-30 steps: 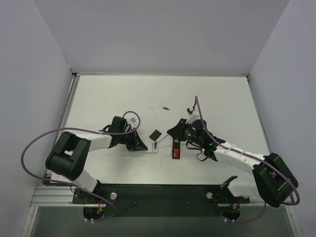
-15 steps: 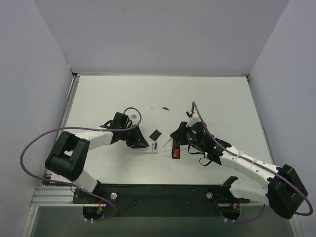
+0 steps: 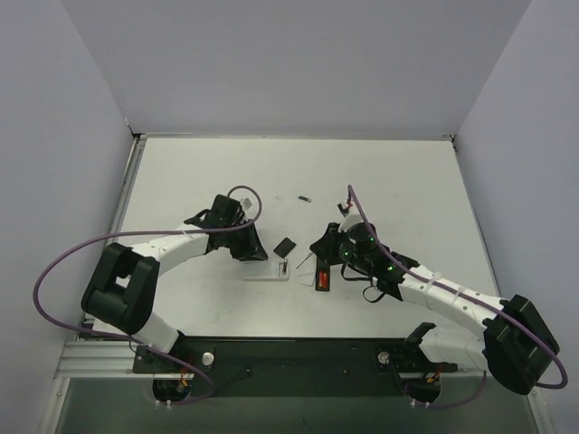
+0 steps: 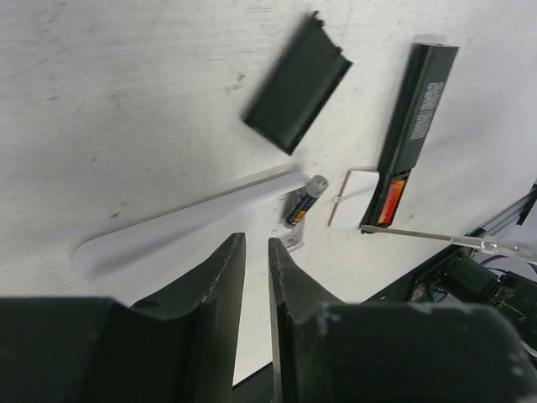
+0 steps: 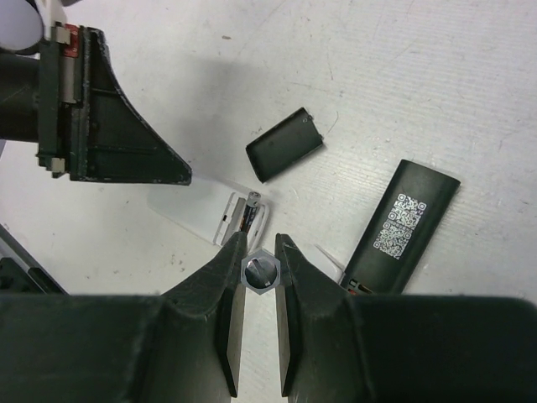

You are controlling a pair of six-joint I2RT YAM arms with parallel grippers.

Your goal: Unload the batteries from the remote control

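The black remote control [image 3: 323,270] lies face down with its recess open; a red battery [image 4: 391,200] sits in the recess end. It also shows in the right wrist view [image 5: 403,225]. My right gripper [image 5: 260,238] is shut on a clear hex-handled screwdriver [image 5: 259,272], whose thin shaft [image 4: 445,239] points toward the white remote. In the top view the right gripper [image 3: 326,246] hovers just above the remote. My left gripper [image 4: 256,240] has its jaws almost together and empty, above the short white remote [image 4: 185,222]. It sits left of the cover in the top view [image 3: 256,255].
The small black cover piece [image 3: 286,246] lies between the grippers. The white remote [image 5: 210,210] holds a dark battery with a silver end [image 4: 304,201]. A small dark thin object [image 3: 306,197] lies farther back. A bent wire [image 4: 344,191] lies beside the black remote.
My left gripper has drawn back from the white remote, which now shows below it. My right gripper has shifted slightly left toward the white remote with the screwdriver.
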